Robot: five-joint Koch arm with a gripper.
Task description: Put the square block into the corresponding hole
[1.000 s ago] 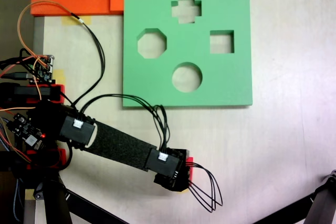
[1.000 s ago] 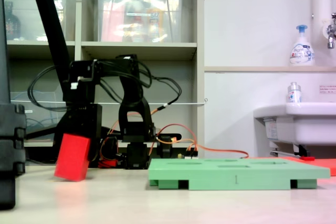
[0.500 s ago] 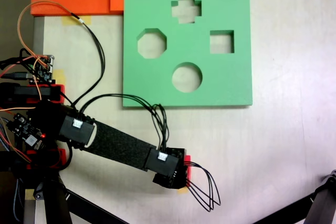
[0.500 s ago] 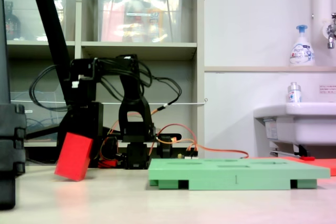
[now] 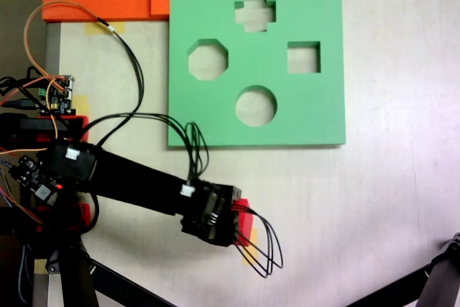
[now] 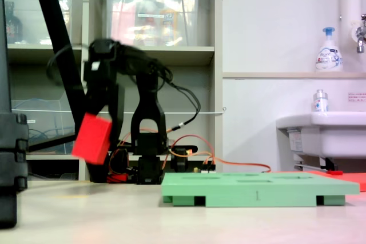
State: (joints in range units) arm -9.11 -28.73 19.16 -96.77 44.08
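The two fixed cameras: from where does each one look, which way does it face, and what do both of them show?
A fixed view sits above, facing straight down on the table and green board; the black arm reaches in from the left, its pincer over the square block.
A fixed view sits low at table level, facing sideways toward shelves and a sink; the arm stands upright, and the tilted block hangs clear above the table.
Both fixed views share the arm, the block and the board.

Bare table [image 5: 388, 199] between the lifted square block [image 6: 91, 139] and green board [image 5: 208, 116], its square hole [image 5: 303, 57] unobstructed.
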